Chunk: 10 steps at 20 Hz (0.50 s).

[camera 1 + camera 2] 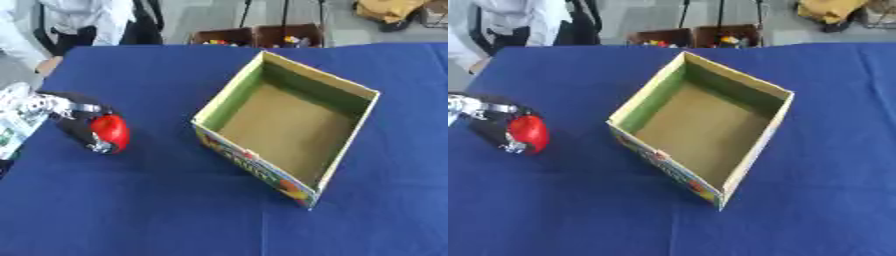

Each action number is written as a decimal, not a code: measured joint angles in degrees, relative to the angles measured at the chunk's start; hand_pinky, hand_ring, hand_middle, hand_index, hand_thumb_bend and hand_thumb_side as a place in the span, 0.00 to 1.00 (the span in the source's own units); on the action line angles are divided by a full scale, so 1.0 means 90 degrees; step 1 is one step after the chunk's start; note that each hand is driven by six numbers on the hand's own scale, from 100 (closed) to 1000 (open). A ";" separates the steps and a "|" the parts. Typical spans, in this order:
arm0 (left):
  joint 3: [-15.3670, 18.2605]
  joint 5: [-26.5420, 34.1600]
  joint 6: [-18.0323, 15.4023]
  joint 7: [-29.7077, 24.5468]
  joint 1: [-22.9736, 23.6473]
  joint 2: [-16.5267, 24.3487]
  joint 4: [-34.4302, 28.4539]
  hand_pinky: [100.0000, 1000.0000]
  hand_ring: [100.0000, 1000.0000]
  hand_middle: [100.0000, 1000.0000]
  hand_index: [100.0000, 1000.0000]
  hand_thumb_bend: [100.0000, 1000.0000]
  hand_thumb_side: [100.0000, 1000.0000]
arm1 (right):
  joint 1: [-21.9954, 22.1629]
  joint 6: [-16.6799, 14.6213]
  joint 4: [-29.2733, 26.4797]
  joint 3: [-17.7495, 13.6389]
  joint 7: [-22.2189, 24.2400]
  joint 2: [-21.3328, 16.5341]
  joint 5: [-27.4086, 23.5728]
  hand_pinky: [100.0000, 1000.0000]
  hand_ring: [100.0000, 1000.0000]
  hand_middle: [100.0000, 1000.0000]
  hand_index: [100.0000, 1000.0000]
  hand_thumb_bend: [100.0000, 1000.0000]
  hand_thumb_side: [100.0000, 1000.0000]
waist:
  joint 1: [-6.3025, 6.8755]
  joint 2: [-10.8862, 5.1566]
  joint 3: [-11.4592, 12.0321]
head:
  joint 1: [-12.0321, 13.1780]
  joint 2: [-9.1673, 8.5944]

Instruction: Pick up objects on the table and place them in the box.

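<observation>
Left of the open cardboard box (343, 86), left hand (80, 124) clasps a glossy red round object (111, 133).

Beyond my blue-covered table (175, 210) I see grey floor (219, 15), two brown bins (255, 36) just behind its far edge.

Matt cardboard box (289, 125), blue cloth table cover (131, 210), glossy red object (112, 133)

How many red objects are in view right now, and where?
1. The red object is in the left robot hand, at the table's left side, left of the box. The box looks empty, though its near wall may hide something.
</observation>
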 measured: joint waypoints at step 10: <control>0.0029 0.0108 0.0135 -0.0003 -0.0001 -0.0024 -0.0038 0.24 0.55 0.68 0.79 0.08 0.36 | -0.0001 0.0010 0.0000 -0.0020 -0.0024 0.0005 0.0000 0.72 0.72 0.71 0.78 0.00 1.00 | 0.0000 0.0000 0.0001 | 0.0001 -0.0027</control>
